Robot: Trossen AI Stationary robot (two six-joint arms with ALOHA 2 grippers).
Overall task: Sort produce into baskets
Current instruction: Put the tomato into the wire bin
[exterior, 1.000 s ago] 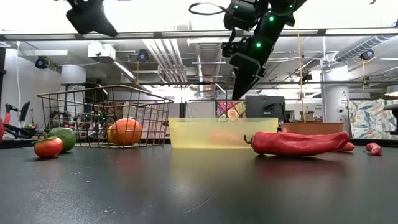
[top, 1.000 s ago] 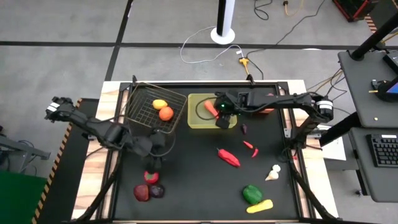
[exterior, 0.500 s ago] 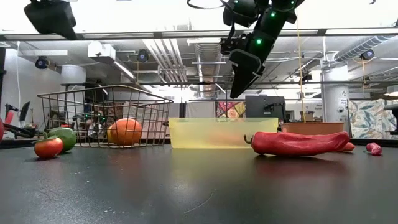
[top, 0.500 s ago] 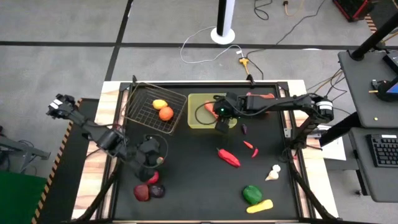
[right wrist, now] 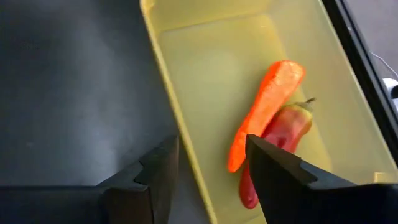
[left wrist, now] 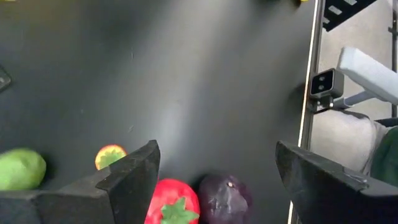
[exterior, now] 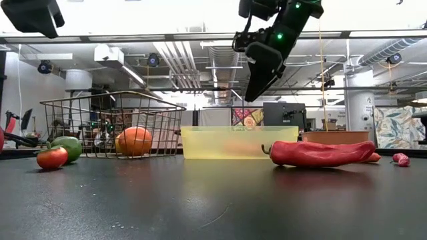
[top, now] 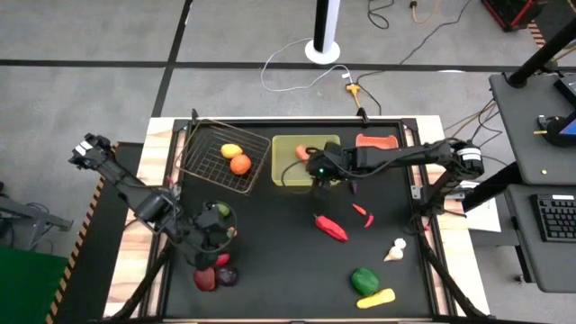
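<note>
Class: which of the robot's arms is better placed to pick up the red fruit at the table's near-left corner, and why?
Left. The left gripper hangs open just above the red fruit, while the right gripper is over at the yellow tray.

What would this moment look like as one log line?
left gripper: open, above red fruit | right gripper: open, empty, over yellow tray | tray: carrot, chili

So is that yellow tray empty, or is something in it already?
Not empty. The yellow tray holds an orange carrot and a red pepper lying side by side; the right gripper hovers open above its edge.
</note>
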